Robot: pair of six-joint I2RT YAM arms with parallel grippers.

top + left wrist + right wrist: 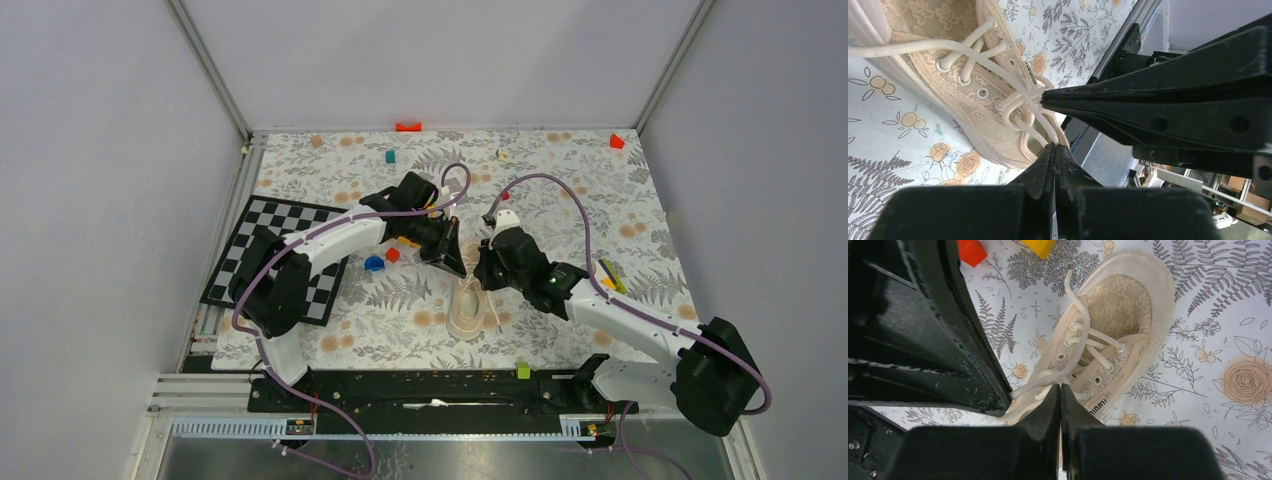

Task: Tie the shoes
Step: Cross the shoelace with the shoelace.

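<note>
Cream lace-patterned sneaker [1120,300], pale laces [1091,334] loosely threaded, light sole.

Floral table [600,190]: sneaker [466,308], chessboard [262,217], blocks [390,156]

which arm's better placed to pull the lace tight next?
Left, probably: left claw is shut with a lace running into its tips. Right claw is also shut over the shoe, but its hold is unclear.

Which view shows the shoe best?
The right wrist view: the shoe lies almost whole in frame, with only its heel end hidden. The left wrist view crops it to the laced middle, and the top view shows it tiny.
</note>
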